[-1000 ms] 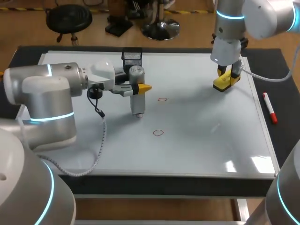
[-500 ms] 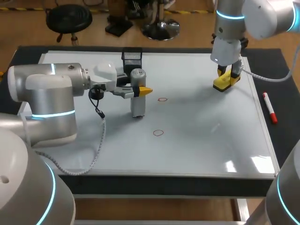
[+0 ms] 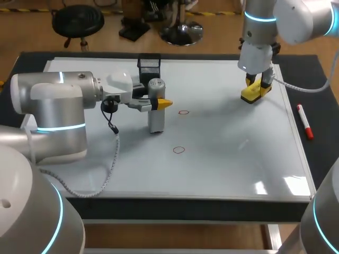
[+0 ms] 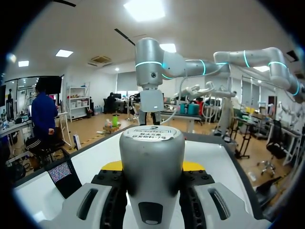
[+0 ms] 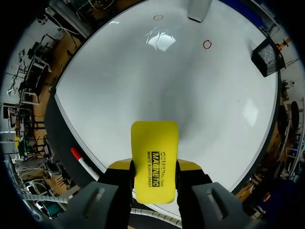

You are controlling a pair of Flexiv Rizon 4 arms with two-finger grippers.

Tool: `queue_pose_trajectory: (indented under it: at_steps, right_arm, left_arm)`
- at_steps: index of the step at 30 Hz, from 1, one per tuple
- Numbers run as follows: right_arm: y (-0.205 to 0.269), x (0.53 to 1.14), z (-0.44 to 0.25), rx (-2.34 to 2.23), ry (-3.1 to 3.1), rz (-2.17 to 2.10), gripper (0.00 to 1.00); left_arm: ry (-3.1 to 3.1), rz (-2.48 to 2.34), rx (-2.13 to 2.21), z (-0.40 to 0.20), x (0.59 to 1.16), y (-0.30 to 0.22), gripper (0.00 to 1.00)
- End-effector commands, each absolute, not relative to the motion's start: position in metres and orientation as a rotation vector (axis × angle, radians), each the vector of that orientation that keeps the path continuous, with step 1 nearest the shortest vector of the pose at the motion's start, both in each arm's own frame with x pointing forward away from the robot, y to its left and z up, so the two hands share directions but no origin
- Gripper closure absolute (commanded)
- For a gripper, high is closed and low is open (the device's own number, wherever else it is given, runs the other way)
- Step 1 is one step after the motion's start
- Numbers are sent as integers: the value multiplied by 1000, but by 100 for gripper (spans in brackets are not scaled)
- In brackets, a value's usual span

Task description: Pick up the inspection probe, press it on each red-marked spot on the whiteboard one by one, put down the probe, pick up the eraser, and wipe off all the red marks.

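Pressing stage of the inspection. The left gripper (image 3: 158, 101) is clamped on the grey probe (image 3: 155, 116), both fingers against its sides, and holds it upright with its lower end at the whiteboard (image 3: 228, 153); contact itself cannot be confirmed. Two red rings lie uncovered: one (image 3: 183, 112) just beside the probe, another (image 3: 179, 150) nearer the front edge. The right gripper (image 3: 256, 87) grips the yellow eraser (image 3: 254, 94) over the board's far right part, well apart from both rings, seemingly waiting. The next move probably calls for lifting the probe slightly, centring its tip over the closer ring, then pressing straight down without tilting.
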State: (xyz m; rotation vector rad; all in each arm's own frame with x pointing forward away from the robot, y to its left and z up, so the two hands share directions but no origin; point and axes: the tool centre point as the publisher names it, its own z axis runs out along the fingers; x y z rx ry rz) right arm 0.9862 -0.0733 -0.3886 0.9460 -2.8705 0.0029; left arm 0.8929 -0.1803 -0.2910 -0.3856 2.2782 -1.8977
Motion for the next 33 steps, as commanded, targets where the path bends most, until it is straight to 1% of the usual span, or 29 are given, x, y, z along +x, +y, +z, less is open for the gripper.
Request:
queue_pose_trajectory:
  at_steps: [1,33]
  right_arm:
    - [-74,987,-387,947,-2866,9,100]
    - [-74,987,-387,947,-2866,9,100]
  left_arm:
    - [2273,-1905,-381,-294,893,-178,100]
    - [2273,-1886,-360,-299,882,-173,100]
